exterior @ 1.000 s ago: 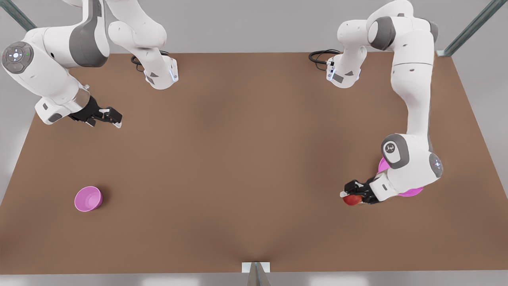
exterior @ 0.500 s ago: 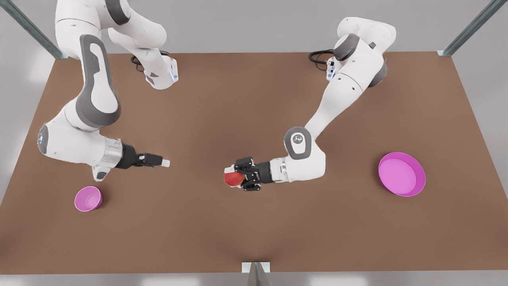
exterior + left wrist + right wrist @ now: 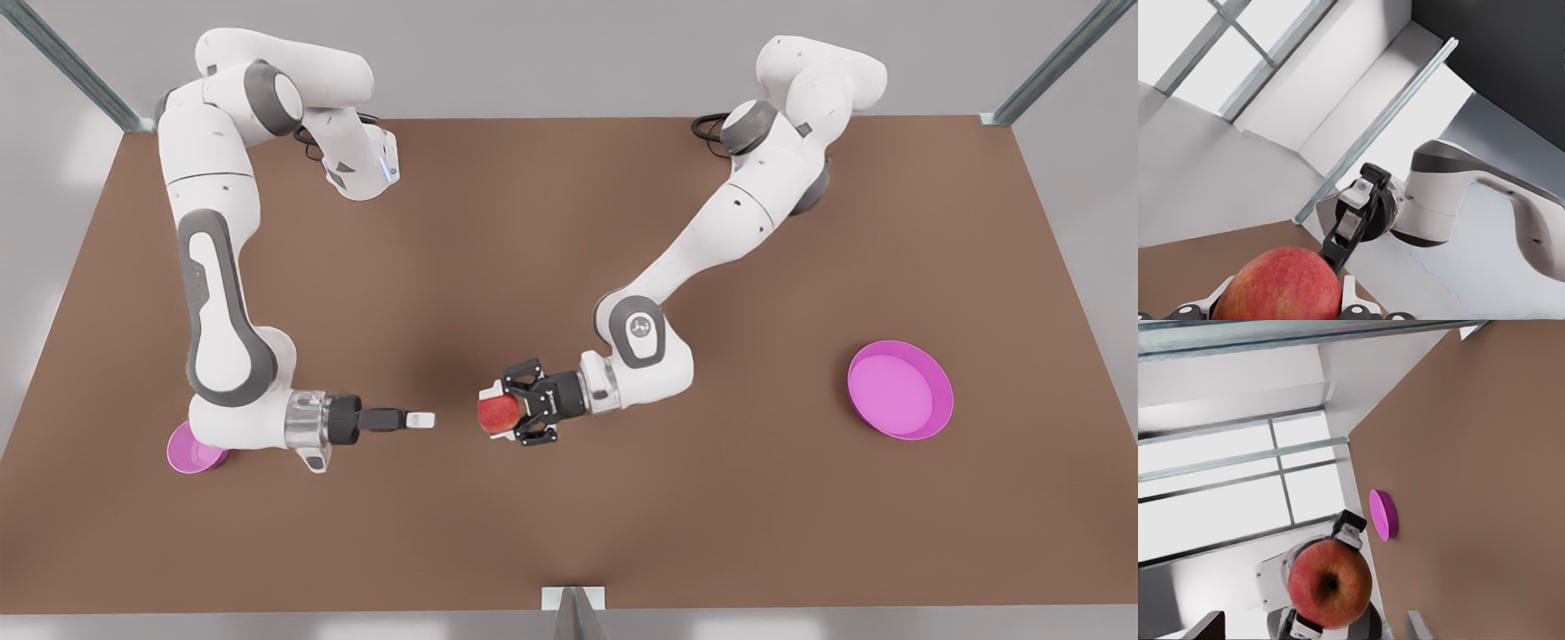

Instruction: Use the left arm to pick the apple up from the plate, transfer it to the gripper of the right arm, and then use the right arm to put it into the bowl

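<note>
At the front view's left, the bowl is sitting on the brown table, partly hidden behind the right arm's wrist. The right gripper is reaching level toward the middle of the table, seen edge-on, so the front view is not showing its spread. The right wrist view is settling the point: its fingers are standing wide apart with nothing between them.

Just beside it, across a short gap, the left gripper is pointing back at it and clamping the apple above the table. The left wrist view is showing the apple seated between that gripper's pads, with the right gripper facing it beyond. The right wrist view is showing the apple's dimpled end straight ahead.

At the front view's right, the plate is lying flat, well apart from both grippers; the right wrist view is catching the plate edge-on.
</note>
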You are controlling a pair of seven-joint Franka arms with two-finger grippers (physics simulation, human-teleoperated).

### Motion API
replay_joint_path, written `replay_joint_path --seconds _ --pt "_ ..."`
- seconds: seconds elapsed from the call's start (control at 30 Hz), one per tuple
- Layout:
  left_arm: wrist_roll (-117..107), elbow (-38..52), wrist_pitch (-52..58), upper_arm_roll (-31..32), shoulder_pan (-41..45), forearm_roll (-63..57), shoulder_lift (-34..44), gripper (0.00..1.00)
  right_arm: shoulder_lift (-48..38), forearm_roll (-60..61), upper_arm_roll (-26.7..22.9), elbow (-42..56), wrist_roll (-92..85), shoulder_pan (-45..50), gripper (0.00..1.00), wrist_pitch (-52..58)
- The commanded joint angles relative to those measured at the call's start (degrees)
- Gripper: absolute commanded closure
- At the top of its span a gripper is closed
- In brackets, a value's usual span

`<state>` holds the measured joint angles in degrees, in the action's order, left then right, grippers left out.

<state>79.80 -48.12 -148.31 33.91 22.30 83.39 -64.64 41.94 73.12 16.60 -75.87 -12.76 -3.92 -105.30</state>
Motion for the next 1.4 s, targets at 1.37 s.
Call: replay_joint_path --seconds 1.37 --pt "29.8 0.0 -4.0 -0.2 1.5 0.4 0.0 0.01 -0.5 -14.2 0.0 -2.3 -15.4 1.6 0.22 -3.4"
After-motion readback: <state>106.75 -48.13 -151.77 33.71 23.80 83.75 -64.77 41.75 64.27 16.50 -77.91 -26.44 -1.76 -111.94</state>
